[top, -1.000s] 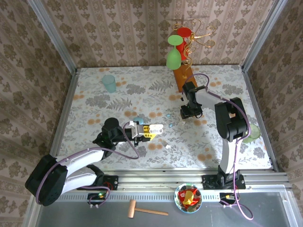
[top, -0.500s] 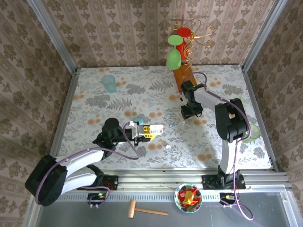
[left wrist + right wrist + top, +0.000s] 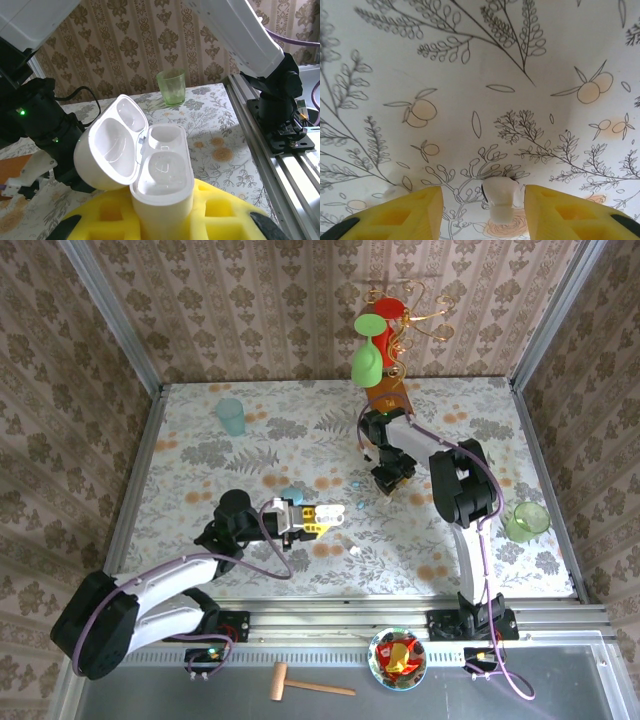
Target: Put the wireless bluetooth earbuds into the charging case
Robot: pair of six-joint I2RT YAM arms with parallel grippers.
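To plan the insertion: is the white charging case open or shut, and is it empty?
Open and empty. The charging case has its lid swung back, and both wells are bare.

A pale teal cup [image 3: 231, 416] stood well beyond the left hand [image 3: 322, 516], off to its left. A green glass tumbler [image 3: 521, 521] sat to the right of the right hand [image 3: 389, 481], well apart from it. Just beyond the right hand rose a brown wooden stand [image 3: 384, 398] with gold wire hooks, carrying a green wine glass [image 3: 366, 362] and a red wine glass [image 3: 389, 312]. Nearer than both hands, off the floral table [image 3: 200, 450], lay a wooden mallet [image 3: 310, 687] and a glass bowl [image 3: 372, 658] of coloured pieces.
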